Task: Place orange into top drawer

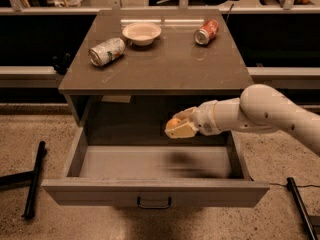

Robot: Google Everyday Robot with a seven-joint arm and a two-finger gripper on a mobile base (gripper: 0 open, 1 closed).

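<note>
The white arm (272, 109) reaches in from the right side. Its thick, rounded link rises from the lower right to a bulging elbow, and from there the forearm runs almost level towards the left. It narrows into a wrist (206, 120) with a darker band round it. At the end, the gripper (175, 128) points left and hangs in the air above the rear half of the open drawer (150, 193), a little right of centre. Its two pale fingers (182, 131) are clamped around the orange (173, 122), one above and one below. The fruit shows between them, near the tips.
</note>
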